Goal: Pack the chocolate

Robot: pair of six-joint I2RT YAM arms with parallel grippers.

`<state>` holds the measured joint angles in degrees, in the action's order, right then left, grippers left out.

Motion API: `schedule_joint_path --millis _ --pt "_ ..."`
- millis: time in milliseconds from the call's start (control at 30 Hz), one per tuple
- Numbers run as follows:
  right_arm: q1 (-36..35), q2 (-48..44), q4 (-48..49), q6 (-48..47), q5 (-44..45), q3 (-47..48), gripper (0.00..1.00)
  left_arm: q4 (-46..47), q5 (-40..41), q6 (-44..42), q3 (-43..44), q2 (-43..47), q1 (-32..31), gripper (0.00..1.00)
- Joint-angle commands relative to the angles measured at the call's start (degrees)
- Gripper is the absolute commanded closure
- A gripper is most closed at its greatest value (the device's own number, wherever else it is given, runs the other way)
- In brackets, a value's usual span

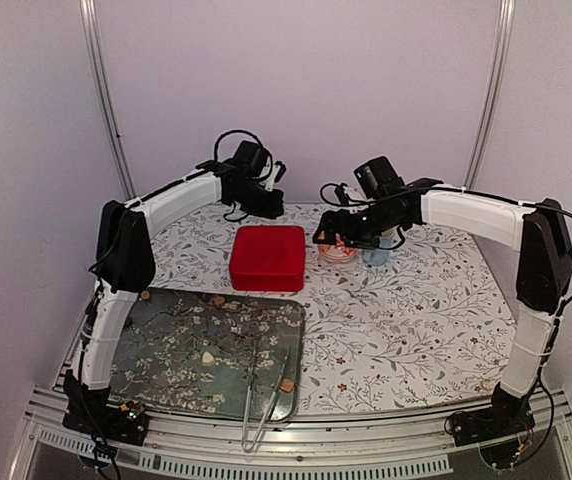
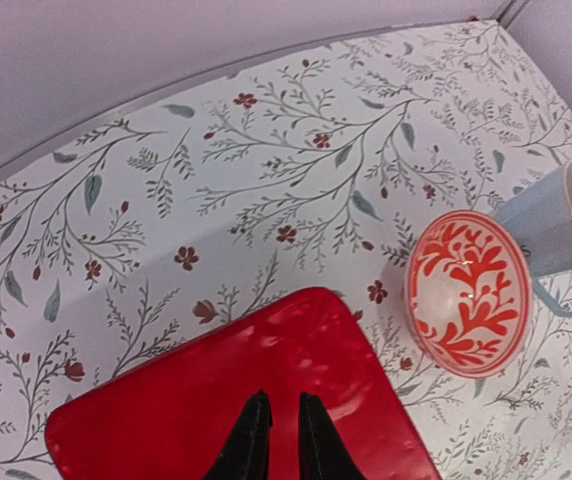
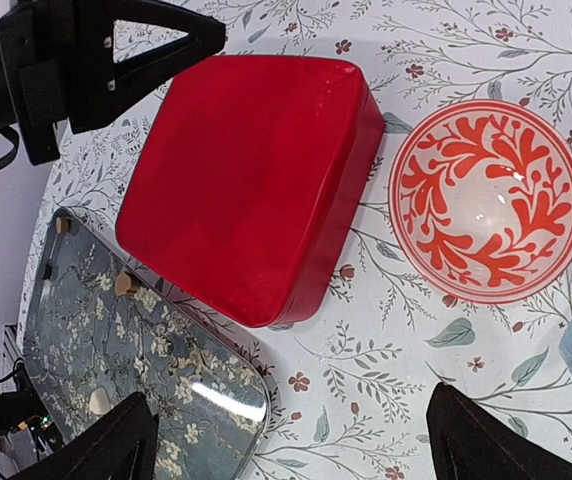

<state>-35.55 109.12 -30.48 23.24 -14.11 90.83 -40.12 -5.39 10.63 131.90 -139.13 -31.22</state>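
Red box [image 1: 268, 257] was closed; chocolate [image 1: 209, 357] pieces lay scattered on the floral tray [image 1: 166, 330]. Left gripper [image 2: 283, 397] was narrow, empty, over the box. Right gripper [image 3: 288, 400] was wide, empty, by the bowl [image 3: 486, 200].

Chocolate [image 1: 208, 357] on tray [image 1: 166, 335], box [image 1: 267, 257] behind, bowl [image 1: 338, 250] right of box

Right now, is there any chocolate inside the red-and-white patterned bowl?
No, the right wrist view shows the bowl holding nothing, just its bare red-and-white inside.
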Motion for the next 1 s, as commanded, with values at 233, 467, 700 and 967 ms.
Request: schedule_joint_path --millis 233,467,700,967 --pt "2.6 -8.0 2.4 1.3 1.1 -7.0 0.04 5.5 0.0 0.6 4.6 -5.2 -3.5 0.89" --pt "3.1 -8.7 2.4 1.3 1.1 -8.2 0.05 -0.4 -3.0 0.4 5.7 -13.3 -3.6 0.91" --pt "3.4 -8.0 2.8 1.2 0.3 -7.9 0.05 -0.8 -2.9 0.4 5.6 -10.5 -2.9 0.91" --pt "3.4 -7.4 4.0 1.5 -1.7 -7.8 0.05 -0.2 -0.5 1.6 5.6 0.0 -1.5 0.86"
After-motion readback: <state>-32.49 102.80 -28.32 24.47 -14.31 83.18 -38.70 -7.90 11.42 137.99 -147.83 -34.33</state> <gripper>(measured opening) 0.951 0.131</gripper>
